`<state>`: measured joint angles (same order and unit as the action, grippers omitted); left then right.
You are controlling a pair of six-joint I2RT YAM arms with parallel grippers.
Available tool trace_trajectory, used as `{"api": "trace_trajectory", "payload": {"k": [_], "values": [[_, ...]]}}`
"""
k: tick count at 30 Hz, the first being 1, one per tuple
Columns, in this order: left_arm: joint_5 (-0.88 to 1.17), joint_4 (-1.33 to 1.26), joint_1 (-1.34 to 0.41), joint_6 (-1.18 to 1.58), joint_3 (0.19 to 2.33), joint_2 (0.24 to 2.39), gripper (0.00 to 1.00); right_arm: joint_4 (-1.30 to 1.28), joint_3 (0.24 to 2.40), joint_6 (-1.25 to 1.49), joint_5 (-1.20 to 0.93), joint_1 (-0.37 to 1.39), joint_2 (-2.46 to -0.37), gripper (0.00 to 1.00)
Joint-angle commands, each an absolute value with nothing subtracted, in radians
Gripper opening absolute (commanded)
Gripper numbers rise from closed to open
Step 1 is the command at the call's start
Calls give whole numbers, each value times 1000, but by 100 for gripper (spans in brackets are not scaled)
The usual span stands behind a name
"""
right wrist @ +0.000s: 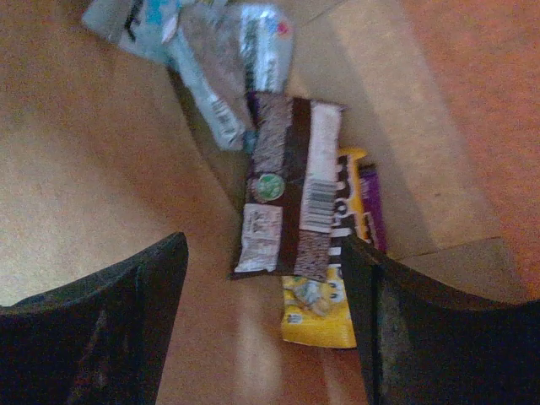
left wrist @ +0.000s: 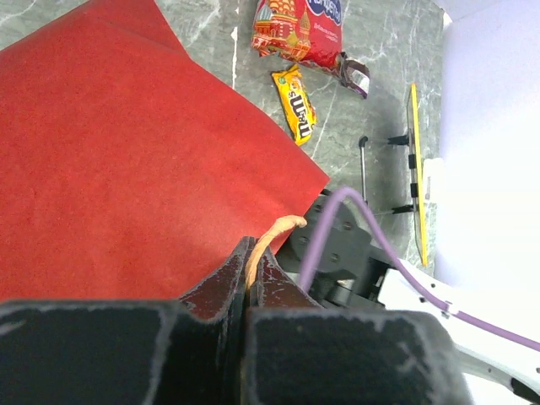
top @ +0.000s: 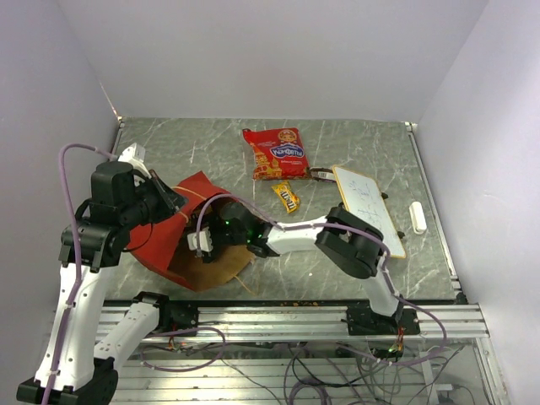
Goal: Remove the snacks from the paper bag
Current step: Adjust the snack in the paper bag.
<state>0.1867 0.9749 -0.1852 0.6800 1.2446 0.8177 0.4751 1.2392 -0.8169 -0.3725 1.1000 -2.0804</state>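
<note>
Top view: one red bag [top: 181, 221] lies on its side on the desk [top: 211, 148], brown mouth facing the arms. Three snacks are already out on the desk: one red packet [top: 275, 152], one yellow packet [top: 287, 197] just below it, and one dark wrapper [top: 321, 174] off to the right. One white board [top: 367, 209] lies near them, with one small white block [top: 418, 217] beside it. The left claw [top: 169, 201] is at the bag's upper edge, and the right claw [top: 205, 242] is reaching into the mouth.

Left wrist: the left claw [left wrist: 249, 263] is clenched on one string handle [left wrist: 268, 234], with the bag's [left wrist: 126, 152] red side spread out behind it. Same three snacks show up here: red packet [left wrist: 299, 29], yellow packet [left wrist: 295, 105], dark wrapper [left wrist: 354, 74]. The board [left wrist: 415, 169] is seen edge-on.

Right wrist: we're inside the bag [right wrist: 84, 169], brown paper all around. The right claw [right wrist: 263, 253] is spread wide, gripping nothing. Between its fingers lies one brown wrapper [right wrist: 291, 186] with a barcode. Under that there's one more yellow pack [right wrist: 325, 316] and a purple strip [right wrist: 371, 207]. Deeper in sits a silvery crumple [right wrist: 228, 59], and it's too blurry to tell whether that's one wrapper or two.
</note>
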Motion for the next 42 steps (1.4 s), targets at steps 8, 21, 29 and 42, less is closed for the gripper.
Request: {"api": "trace_trajectory", "payload": {"k": [8,21,29,42], "values": [[230,973,-187,620,1290,854,7,576,1385,-851,-115,1114,-2294,80],[229,997,-187,601,1316,884,7,586,1559,-770,-19,1112,-2457,61],[153,1076,-187,595,1336,887,7,569,1593,-715,-35,1110,-2452,18],[56,1072,-187,614,1334,885,7,423,1432,-593,-114,1115,-2204,0]]}}
